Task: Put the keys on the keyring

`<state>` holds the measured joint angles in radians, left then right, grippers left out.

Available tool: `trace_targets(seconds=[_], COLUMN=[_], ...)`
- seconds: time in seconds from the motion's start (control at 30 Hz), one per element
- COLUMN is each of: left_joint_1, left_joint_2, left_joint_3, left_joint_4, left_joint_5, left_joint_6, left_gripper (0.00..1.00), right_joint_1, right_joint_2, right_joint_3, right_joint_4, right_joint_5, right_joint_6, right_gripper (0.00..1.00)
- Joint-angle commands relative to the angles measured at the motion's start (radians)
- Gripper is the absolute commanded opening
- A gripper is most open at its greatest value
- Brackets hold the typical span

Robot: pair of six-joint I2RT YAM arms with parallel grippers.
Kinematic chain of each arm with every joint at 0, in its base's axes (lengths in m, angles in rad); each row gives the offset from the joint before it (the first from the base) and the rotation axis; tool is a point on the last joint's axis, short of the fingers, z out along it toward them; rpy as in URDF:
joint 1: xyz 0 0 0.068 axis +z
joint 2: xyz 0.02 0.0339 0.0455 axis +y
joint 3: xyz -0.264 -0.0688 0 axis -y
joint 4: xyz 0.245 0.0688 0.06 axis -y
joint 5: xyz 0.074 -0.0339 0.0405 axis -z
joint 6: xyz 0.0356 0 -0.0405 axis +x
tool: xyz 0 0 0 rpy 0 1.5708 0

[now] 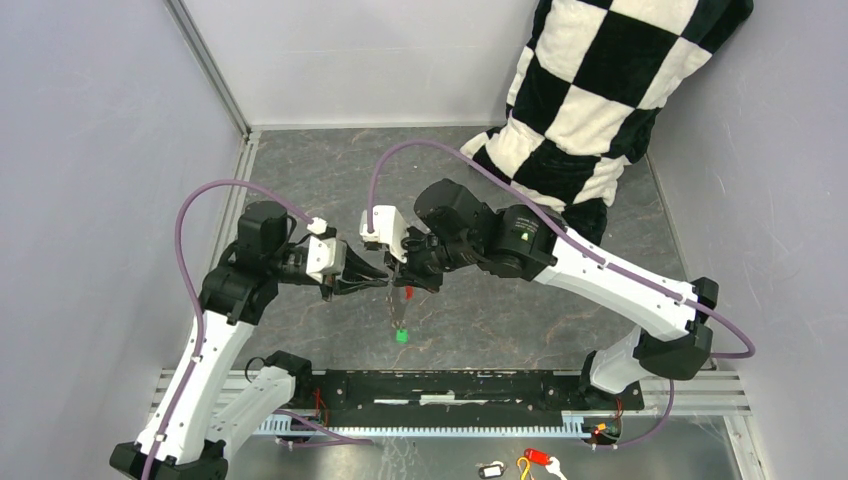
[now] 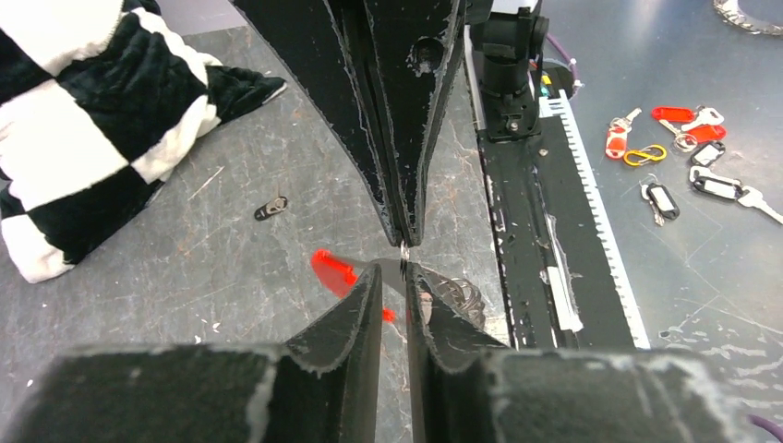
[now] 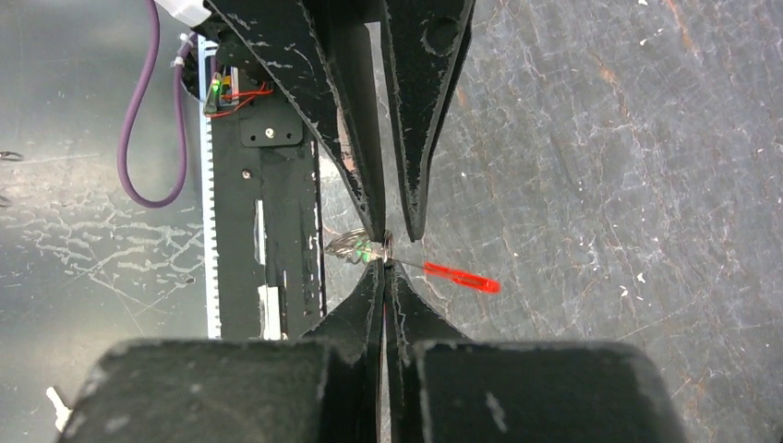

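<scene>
Overhead, the left jaws and right jaws meet tip to tip above the middle of the table [image 1: 520,330]. The keyring [image 1: 396,312] hangs down from that meeting point, with the red key [image 1: 408,293] just under the right tips and the green key [image 1: 401,336] at the chain's low end. Both arms are about equally near, so I judge the coming move turns on which one holds and which one threads. From the left wrist, its own jaws stand a narrow slit apart with a glint of ring metal in the slit, though I cannot tell whether they clamp it. The right jaws come down from above, pressed together, onto the same spot. The red key [image 2: 332,270] juts left of the tips, the keyring [image 2: 457,295] bunches its loops to the right, and what looks like the small dark key [image 2: 271,209] lies on the table well apart, up and left. From the right wrist, its jaws are closed and appear to pinch the keyring [image 3: 353,245] at its top. The red key [image 3: 457,276] points its long axis rightward from the tips, and the loops lie leftward.
</scene>
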<state>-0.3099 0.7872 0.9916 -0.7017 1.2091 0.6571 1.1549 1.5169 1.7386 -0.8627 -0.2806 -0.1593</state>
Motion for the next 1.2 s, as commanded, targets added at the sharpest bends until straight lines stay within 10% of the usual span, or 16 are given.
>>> trace_targets(seconds=[0.0, 0.53, 0.67, 0.83, 1.17], left_joint_1=[-0.004, -0.035, -0.035, -0.035, -0.035], left_joint_2=[0.003, 0.035, 0.033, 0.031, -0.009], left_joint_3=[0.015, -0.009, -0.005, 0.004, -0.008], left_joint_4=[-0.073, -0.076, -0.08, 0.034, 0.394], left_joint_5=[0.036, 0.029, 0.035, 0.1, 0.25], left_joint_6=[0.079, 0.074, 0.05, -0.127, -0.462], left_gripper=[0.2, 0.02, 0.02, 0.02, 0.02], right_joint_1=[0.015, 0.024, 0.019, -0.052, -0.091], right_joint_2=[0.008, 0.031, -0.042, -0.273, -0.565], right_joint_3=[0.066, 0.071, -0.013, -0.372, -0.907], right_joint_4=[-0.001, 0.038, 0.128, 0.482, 1.215], right_joint_5=[0.017, -0.009, 0.005, -0.058, -0.137], right_joint_6=[-0.006, 0.033, 0.054, 0.135, 0.285], right_gripper=[0.01, 0.02, 0.32, 0.5, 0.42])
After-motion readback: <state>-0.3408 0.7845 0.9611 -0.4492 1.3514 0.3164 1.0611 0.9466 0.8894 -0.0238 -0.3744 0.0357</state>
